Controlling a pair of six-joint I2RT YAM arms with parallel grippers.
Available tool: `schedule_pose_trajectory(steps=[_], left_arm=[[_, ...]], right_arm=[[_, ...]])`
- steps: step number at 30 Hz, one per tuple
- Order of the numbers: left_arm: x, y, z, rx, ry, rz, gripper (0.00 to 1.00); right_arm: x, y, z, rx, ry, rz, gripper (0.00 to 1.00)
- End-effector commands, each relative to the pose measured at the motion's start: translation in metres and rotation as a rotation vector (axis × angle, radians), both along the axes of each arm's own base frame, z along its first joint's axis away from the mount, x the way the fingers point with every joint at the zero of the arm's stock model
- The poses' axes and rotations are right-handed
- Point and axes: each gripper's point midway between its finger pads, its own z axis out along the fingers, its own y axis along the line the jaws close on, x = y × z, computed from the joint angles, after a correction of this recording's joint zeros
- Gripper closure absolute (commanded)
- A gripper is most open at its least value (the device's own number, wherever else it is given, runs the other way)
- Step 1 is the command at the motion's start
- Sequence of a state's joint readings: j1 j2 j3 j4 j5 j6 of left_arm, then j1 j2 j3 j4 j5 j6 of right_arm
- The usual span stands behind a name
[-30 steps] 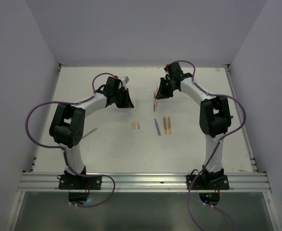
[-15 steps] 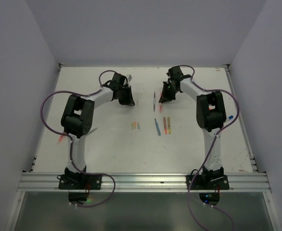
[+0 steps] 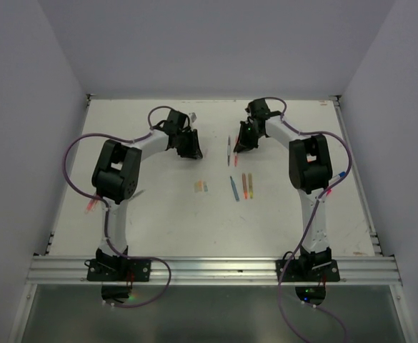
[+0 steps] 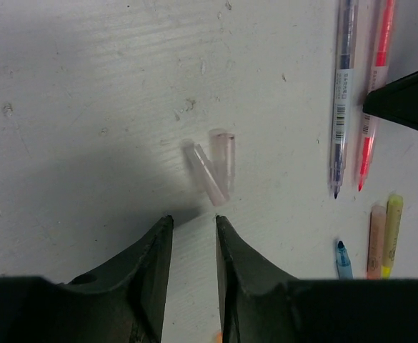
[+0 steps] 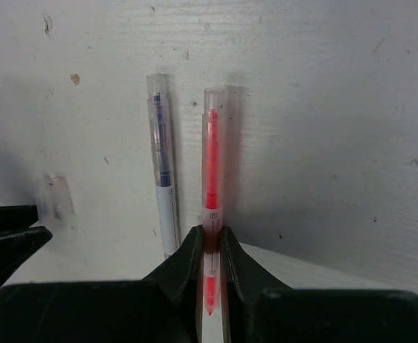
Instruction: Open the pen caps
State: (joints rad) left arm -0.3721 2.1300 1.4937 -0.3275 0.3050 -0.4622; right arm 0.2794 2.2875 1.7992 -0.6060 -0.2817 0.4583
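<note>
Right claw point(image 5: 210, 236) clamps red pen point(image 5: 211, 164); label point(image 5: 211, 213) unreadable

I see a white table point(image 3: 280, 214) with two clear pen caps point(image 4: 212, 171) touching each other toward its far edge. Just beside them a blue pen point(image 4: 343, 93) and a red pen point(image 4: 374, 93) lie parallel. Short coloured pieces point(image 3: 247, 186) sit nearer the middle, and a small pink thing point(image 3: 91, 206) lies by the left edge.

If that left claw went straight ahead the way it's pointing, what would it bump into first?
Probably the two pale caps lying on the table just ahead of the left gripper; its height above the table is unclear.
</note>
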Motion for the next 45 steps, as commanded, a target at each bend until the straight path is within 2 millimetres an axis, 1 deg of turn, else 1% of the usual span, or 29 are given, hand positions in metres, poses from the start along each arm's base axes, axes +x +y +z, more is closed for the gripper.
schedule_pose_trajectory(steps=[1, 5, 8, 10, 15, 16, 17, 19, 20, 23, 24, 26, 27, 29, 30, 32, 33, 34, 35, 36, 37, 38, 39, 40, 41, 42, 43, 44, 45], left_arm=[[-0.006, 0.01, -0.007, 0.026, 0.018, 0.015, 0.66], [-0.008, 0.011, -0.006, 0.026, 0.01, 0.017, 0.62], [-0.009, 0.014, -0.006, 0.029, 0.01, 0.023, 0.61], [-0.01, 0.016, -0.004, 0.027, 0.007, 0.024, 0.61], [-0.01, 0.019, -0.003, 0.028, 0.003, 0.03, 0.58], [-0.01, 0.02, -0.004, 0.028, 0.007, 0.033, 0.58], [-0.01, 0.02, -0.003, 0.028, 0.006, 0.033, 0.57], [-0.009, 0.02, 0.0, 0.025, -0.002, 0.035, 0.57], [-0.009, 0.02, 0.0, 0.025, -0.004, 0.033, 0.57], [-0.007, 0.022, 0.006, 0.026, -0.018, 0.037, 0.56], [-0.007, 0.022, 0.009, 0.024, -0.021, 0.04, 0.55], [-0.007, 0.024, 0.011, 0.026, -0.028, 0.043, 0.55], [-0.007, 0.025, 0.012, 0.025, -0.03, 0.046, 0.54], [-0.008, 0.026, 0.015, 0.024, -0.033, 0.046, 0.54], [-0.008, 0.026, 0.02, 0.021, -0.044, 0.045, 0.54], [-0.009, 0.028, 0.024, 0.026, -0.053, 0.042, 0.53], [-0.009, 0.028, 0.031, 0.026, -0.07, 0.043, 0.53], [-0.011, 0.03, 0.032, 0.03, -0.074, 0.038, 0.53], [-0.013, 0.031, 0.035, 0.033, -0.081, 0.038, 0.53], [-0.014, 0.032, 0.046, 0.028, -0.105, 0.034, 0.53], [-0.019, 0.034, 0.046, 0.033, -0.105, 0.026, 0.53], [-0.021, 0.034, 0.051, 0.029, -0.117, 0.023, 0.53], [-0.024, 0.035, 0.063, 0.018, -0.144, 0.02, 0.52], [-0.026, 0.035, 0.066, 0.013, -0.153, 0.015, 0.52], [-0.032, 0.035, 0.066, 0.003, -0.157, 0.006, 0.5], [-0.034, 0.035, 0.077, -0.01, -0.184, 0.0, 0.5], [-0.036, 0.035, 0.081, -0.017, -0.197, -0.004, 0.5], [-0.039, 0.034, 0.084, -0.026, -0.206, -0.011, 0.49], [-0.043, 0.035, 0.088, -0.031, -0.215, -0.013, 0.48]], right_arm=[[0.01, 0.008, 0.007, 0.036, -0.028, 0.012, 1.0], [0.009, 0.009, 0.003, 0.036, -0.02, 0.016, 1.0], [0.01, 0.01, 0.002, 0.039, -0.02, 0.017, 0.98], [0.009, 0.01, -0.001, 0.039, -0.007, 0.02, 0.96], [0.008, 0.01, -0.001, 0.037, -0.001, 0.028, 0.91], [0.008, 0.01, -0.001, 0.035, 0.0, 0.031, 0.89], [0.008, 0.01, -0.001, 0.035, 0.0, 0.032, 0.84], [0.007, 0.009, -0.001, 0.032, 0.003, 0.036, 0.81], [0.007, 0.009, 0.0, 0.031, 0.002, 0.039, 0.77], [0.007, 0.012, 0.003, 0.043, 0.001, 0.049, 0.73], [0.006, 0.013, 0.004, 0.045, 0.0, 0.055, 0.69], [0.006, 0.013, 0.007, 0.049, -0.003, 0.058, 0.67], [0.006, 0.012, 0.007, 0.046, 0.001, 0.055, 0.64], [0.005, 0.009, 0.014, 0.03, -0.01, 0.055, 0.62], [0.006, 0.007, 0.019, 0.024, -0.022, 0.047, 0.61], [0.009, -0.004, 0.036, -0.005, -0.061, 0.012, 0.59], [0.009, -0.011, 0.04, -0.019, -0.063, -0.021, 0.58], [0.01, -0.019, 0.059, -0.026, -0.093, -0.052, 0.57], [0.014, -0.04, 0.065, -0.063, -0.106, -0.115, 0.57], [0.012, -0.052, 0.071, -0.083, -0.108, -0.155, 0.57], [0.004, -0.066, 0.072, -0.103, -0.088, -0.21, 0.56], [0.004, -0.091, 0.089, -0.123, -0.113, -0.279, 0.56], [-0.002, -0.111, 0.091, -0.162, -0.104, -0.347, 0.56], [-0.013, -0.128, 0.085, -0.187, -0.076, -0.385, 0.55], [-0.018, -0.152, 0.096, -0.182, -0.084, -0.445, 0.55], [-0.024, -0.171, 0.094, -0.23, -0.079, -0.485, 0.56], [-0.036, -0.186, 0.085, -0.273, -0.049, -0.511, 0.56], [-0.045, -0.2, 0.085, -0.307, -0.037, -0.542, 0.56], [-0.056, -0.226, 0.083, -0.354, -0.026, -0.591, 0.56]])
